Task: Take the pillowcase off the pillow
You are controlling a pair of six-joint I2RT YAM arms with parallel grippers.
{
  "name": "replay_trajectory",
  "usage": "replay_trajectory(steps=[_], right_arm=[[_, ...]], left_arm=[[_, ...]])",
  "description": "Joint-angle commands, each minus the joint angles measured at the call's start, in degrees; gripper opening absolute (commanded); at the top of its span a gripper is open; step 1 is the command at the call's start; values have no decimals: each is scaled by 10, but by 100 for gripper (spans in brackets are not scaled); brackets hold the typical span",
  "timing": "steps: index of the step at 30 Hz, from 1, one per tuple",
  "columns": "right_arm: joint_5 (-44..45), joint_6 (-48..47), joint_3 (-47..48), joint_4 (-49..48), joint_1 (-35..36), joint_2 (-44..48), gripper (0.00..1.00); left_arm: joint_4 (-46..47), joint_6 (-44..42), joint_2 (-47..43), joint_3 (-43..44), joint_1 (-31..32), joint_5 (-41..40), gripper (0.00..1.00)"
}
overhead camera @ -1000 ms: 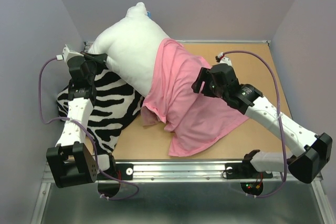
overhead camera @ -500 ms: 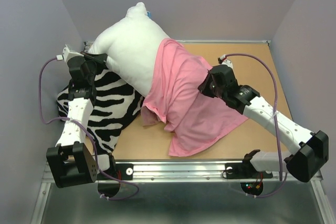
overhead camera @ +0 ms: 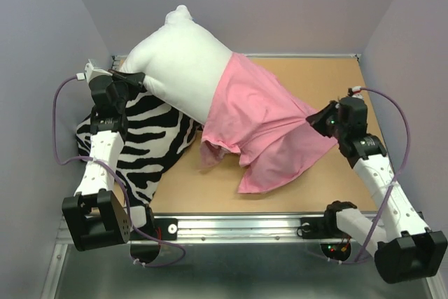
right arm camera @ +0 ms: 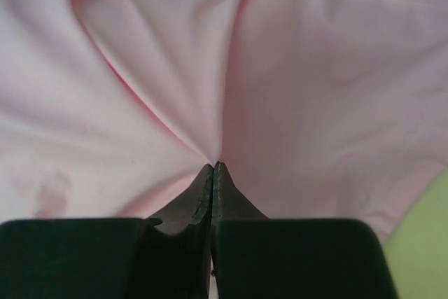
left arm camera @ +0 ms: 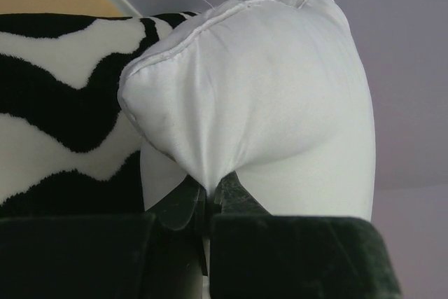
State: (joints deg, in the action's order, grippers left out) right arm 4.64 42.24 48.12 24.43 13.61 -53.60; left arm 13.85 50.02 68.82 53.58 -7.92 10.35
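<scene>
Here, on a seemingly wooden board (overhead camera: 336, 82) between lilac walls (overhead camera: 280, 5), left pincer (left arm camera: 208, 192) nips pillow (overhead camera: 182, 61), right pincer (right arm camera: 213, 169) nips pillowcase (overhead camera: 259, 124).

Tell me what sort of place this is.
Likely a robot lab workcell: plain walls box in a wooden table, with a left arm and right arm bolted to a metal rail.

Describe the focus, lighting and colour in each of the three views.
Top external: even, soft light, sharp throughout, with only a faint shadow under the pillowcase. Left wrist: the pillow is crisp, while the body of the left tool is dark and blurred. Right wrist: the pillowcase looks flat and slightly soft, the table reads yellow-green, and the body of the right tool is blurred.
</scene>
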Motion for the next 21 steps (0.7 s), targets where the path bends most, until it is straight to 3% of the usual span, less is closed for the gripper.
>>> replay_trajectory(steps=[1,3,8,14,21], right_arm=[[-111,-45,-15,9,-152,-7,1],[-170,-60,-1,8,-236,-27,1],[-266,-61,70,7,-347,-91,0],[-264,-50,171,10,-369,-152,1],[-300,-36,217,10,-396,-212,0]], left_arm=[[42,-10,-15,-1,-48,-33,0],[42,-12,-17,4,-56,-27,0],[33,-11,-32,12,-84,-25,0],[3,-25,-67,80,-111,-43,0],[-33,-55,-56,183,-124,-29,0]])
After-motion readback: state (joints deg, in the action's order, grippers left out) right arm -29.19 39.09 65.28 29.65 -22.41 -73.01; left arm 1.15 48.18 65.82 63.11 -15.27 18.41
